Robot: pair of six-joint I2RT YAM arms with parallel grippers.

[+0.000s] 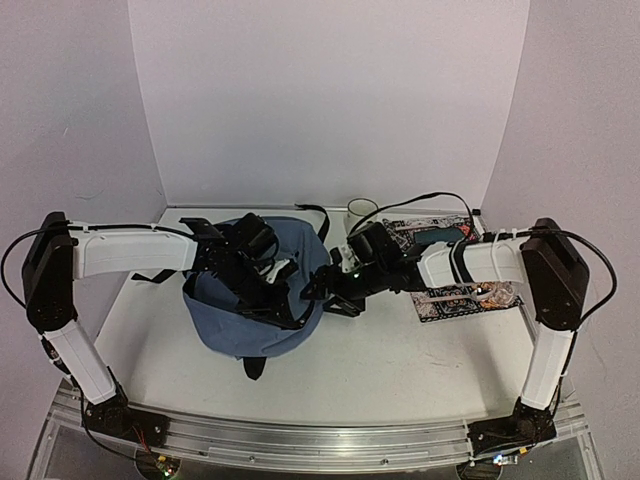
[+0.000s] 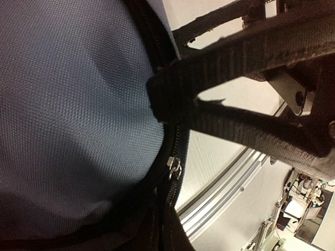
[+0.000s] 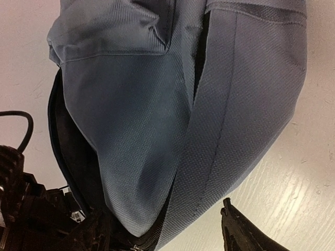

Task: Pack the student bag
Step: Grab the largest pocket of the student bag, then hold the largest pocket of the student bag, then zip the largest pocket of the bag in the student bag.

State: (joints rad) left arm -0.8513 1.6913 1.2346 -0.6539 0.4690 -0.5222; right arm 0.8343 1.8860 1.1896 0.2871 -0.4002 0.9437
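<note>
The student bag [image 1: 240, 318], a slate-blue backpack with black zipper trim, lies at the centre left of the table. My left gripper [image 1: 275, 290] sits on the bag's open top edge. In the left wrist view the zipper trim and its metal slider [image 2: 175, 167] run down into the shut jaws, and a black strap [image 2: 251, 52] crosses above. My right gripper [image 1: 318, 285] is at the bag's right edge. It stands open, with one finger [image 3: 246, 230] on the table side. The bag's blue fabric [image 3: 157, 130] and a zipper corner lie between the fingers.
A clear cup [image 1: 361, 212] stands behind the bag. A patterned mat [image 1: 440, 300] at the right carries a dark navy item [image 1: 440, 238] and a small packet [image 1: 495, 293]. White walls close in the back and sides. An aluminium rail [image 1: 300, 440] runs along the near edge.
</note>
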